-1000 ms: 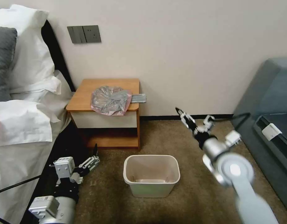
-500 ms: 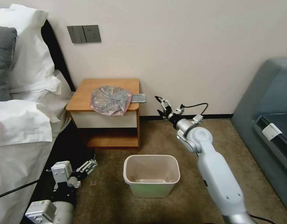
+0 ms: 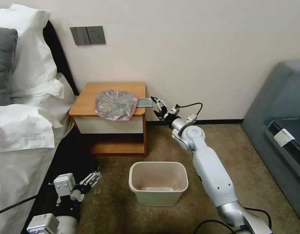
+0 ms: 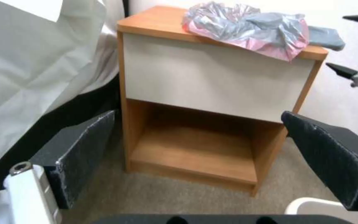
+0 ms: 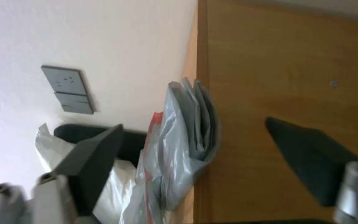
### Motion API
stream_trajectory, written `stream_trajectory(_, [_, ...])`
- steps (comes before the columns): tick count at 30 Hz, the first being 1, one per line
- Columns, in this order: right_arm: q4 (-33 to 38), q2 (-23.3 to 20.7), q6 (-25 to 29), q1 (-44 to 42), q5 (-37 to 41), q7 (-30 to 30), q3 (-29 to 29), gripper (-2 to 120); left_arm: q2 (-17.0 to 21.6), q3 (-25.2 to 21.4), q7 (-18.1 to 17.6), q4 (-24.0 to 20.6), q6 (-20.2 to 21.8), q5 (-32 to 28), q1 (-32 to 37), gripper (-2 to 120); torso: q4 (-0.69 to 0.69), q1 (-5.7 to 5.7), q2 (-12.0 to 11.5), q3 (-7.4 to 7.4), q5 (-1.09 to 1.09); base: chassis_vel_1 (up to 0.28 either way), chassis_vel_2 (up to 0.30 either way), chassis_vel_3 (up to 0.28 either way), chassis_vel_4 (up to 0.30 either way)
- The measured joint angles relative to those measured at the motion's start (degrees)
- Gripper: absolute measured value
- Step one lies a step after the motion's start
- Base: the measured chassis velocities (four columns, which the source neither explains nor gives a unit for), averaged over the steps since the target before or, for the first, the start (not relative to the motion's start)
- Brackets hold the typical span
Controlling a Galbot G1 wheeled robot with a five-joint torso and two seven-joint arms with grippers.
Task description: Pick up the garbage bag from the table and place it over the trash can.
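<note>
Garbage bag (image 3: 115, 105) lies crumpled on the surface (image 3: 88, 99). Right gripper (image 3: 157, 105) just beside its overhanging tail, fingers spread, empty. Advice: pinch that tail squarely. Left gripper (image 3: 92, 178) parked low, open.

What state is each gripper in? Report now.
Left gripper: open, empty, low beside the bed.
Right gripper: open, empty, at the crinkled grey plastic garbage bag's overhanging end.
</note>
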Motion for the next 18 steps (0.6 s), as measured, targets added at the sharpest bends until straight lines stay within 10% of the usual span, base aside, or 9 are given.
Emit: stream_trajectory(18, [-2.7,2.5,-0.1,2.0,-2.6,-1.2,0.0,20,-0.5,0.4,0.4,0.0,-0.8,1.9,-0.3,100,0.00,0.00,0.0,0.00,0.01,0.000,0.000,0.000,0.000])
